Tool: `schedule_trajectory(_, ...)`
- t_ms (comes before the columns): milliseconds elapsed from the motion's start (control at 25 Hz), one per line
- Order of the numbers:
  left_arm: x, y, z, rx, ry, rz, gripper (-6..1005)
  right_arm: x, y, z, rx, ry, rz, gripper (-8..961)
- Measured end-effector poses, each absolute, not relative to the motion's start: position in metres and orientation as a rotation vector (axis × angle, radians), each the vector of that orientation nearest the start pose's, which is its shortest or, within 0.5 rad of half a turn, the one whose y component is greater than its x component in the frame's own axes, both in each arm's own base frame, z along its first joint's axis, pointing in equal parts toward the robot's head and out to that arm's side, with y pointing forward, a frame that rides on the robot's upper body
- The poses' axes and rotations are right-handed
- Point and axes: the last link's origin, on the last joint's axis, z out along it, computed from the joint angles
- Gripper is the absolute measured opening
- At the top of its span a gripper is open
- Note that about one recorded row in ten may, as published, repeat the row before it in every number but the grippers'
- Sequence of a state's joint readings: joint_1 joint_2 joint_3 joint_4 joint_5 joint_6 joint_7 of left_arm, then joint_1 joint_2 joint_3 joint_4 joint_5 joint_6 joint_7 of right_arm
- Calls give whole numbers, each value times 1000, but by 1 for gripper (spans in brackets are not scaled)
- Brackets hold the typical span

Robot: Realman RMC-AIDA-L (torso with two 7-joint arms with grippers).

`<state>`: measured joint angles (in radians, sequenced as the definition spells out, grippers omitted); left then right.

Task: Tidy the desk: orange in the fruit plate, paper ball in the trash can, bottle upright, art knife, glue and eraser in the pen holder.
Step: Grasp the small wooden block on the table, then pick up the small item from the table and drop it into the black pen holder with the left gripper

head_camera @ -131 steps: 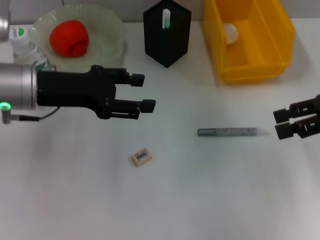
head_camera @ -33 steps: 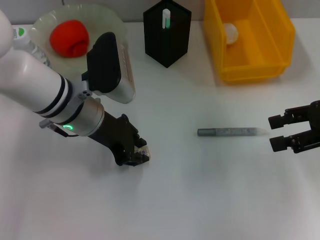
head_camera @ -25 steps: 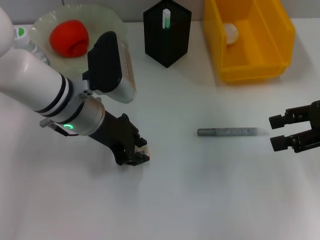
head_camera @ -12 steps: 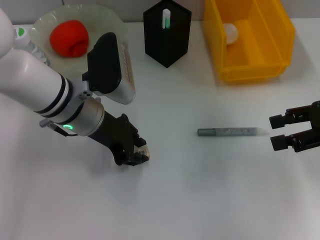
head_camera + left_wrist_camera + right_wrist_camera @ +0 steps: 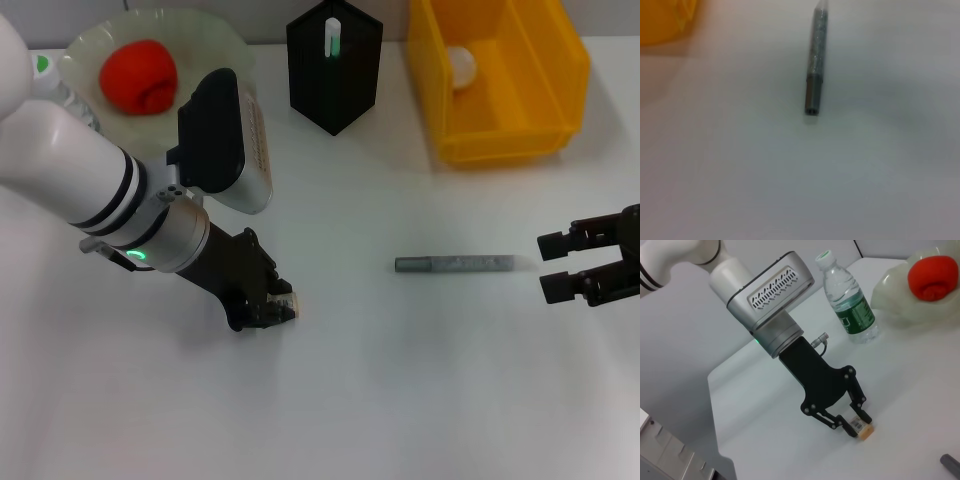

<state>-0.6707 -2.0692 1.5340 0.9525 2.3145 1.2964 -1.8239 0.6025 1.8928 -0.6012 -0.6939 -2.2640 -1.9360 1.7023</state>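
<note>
A lab-style test bench: bare white table (image 5: 400,400), plain grey wall (image 5: 685,325) behind.

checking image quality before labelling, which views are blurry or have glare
Left wrist view: soft all over, the grey stick fuzzy-edged. Head view: the left gripper casts only a faint shadow on the white table. Right wrist view: sharpest, the label of the clear plastic bottle is distinct, no glare.

Red-orange orange (image 5: 139,76), yellow trash can (image 5: 560,90), black pen holder (image 5: 333,85).
</note>
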Motion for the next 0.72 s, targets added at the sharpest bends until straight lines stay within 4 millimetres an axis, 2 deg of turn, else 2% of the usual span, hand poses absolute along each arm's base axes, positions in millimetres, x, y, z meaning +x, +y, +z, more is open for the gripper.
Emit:
schedule_trajectory(40,-197,351,-72,-3035,-103,443,260,271,314,75,-2994,973,462,767)
schedule_trajectory(280,-194,354,-68,-3030,-114,411,261,273,312,76,-2984,983,470,766)
schedule_trajectory(360,-192,355,-61,-3024,-144,349,261,274,312,77,-2979,984,475,765)
schedule_trajectory(400,-188,354,-52,-3034,-184,228,262,274,312,77,-2977,985,478,765)
schedule_trajectory(440,-188,354,-52,-3034,-184,228,262,274,312,77,-2975,988,480,765)
schedule_trajectory(480,-185,353,-46,-3045,-204,145,262,275,312,77,-2973,991,483,765)
schedule_trajectory(680,-177,353,-21,-2996,-303,-321,263,277,310,77,-2961,1013,500,764)
schedule_trajectory(720,-175,355,-15,-2929,-363,-556,263,278,309,76,-2961,1022,507,764)
